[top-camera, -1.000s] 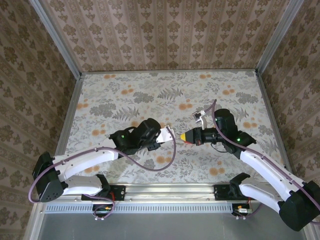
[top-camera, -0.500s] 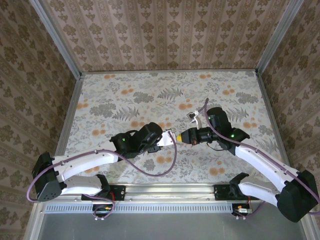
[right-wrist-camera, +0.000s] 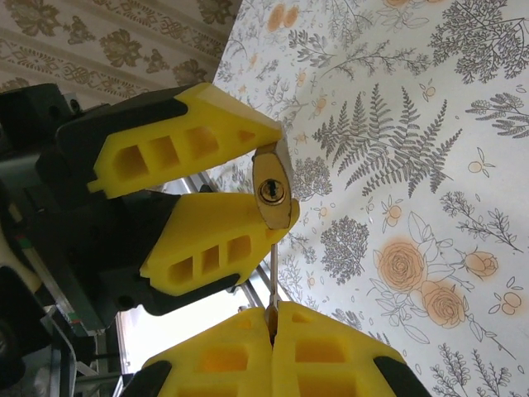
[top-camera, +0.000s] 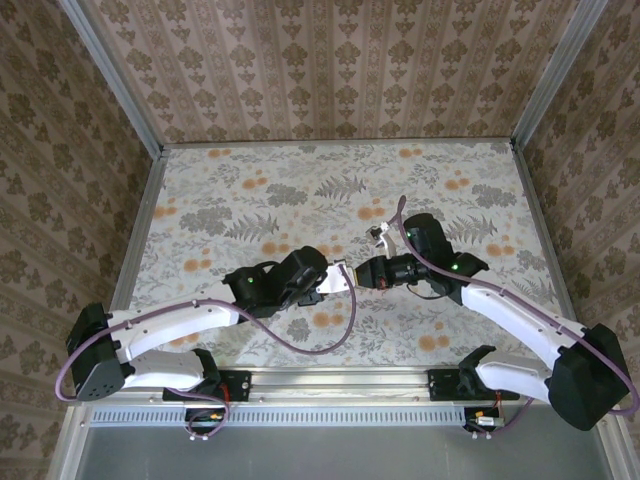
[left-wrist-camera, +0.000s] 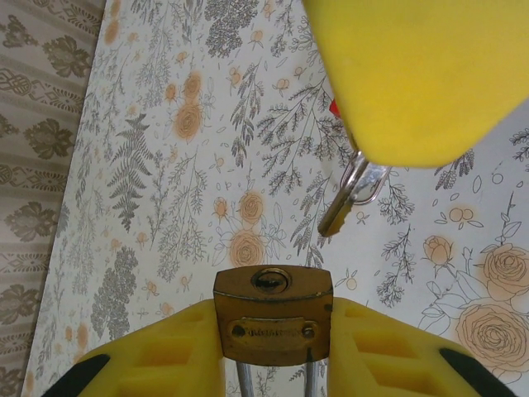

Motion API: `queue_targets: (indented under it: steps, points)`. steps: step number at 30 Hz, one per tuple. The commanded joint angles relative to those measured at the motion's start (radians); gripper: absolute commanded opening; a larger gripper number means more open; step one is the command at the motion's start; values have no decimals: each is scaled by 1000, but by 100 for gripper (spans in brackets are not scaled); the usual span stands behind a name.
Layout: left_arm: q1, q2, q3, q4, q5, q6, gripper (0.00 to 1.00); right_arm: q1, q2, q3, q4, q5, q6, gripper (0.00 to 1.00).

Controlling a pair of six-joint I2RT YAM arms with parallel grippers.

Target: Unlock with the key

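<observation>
White shells and black joint housings make up the left arm (top-camera: 175, 318) and right arm (top-camera: 520, 318), each with a green light (top-camera: 247, 281) and looping mauve cable (top-camera: 305, 342). The left claw (top-camera: 340, 276) and right claw (top-camera: 366, 270) have chunky yellow fingers (right-wrist-camera: 198, 141) with rectangular cut-outs.

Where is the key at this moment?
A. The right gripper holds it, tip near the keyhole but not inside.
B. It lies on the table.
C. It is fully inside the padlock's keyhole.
A: the right gripper is shut on the key, and the left wrist view shows a gap between its tip and the keyhole of the padlock.
</observation>
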Motion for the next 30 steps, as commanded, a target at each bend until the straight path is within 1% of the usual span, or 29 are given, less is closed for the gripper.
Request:
queue_targets:
  steps: [1,30]
  points:
    - [-10,4,-8,11,-17,21,30,6,9,33,36,-18,25,1]
    - [-29,0,-20,13,-24,33,30,10,62,54,58,-58,36,1]
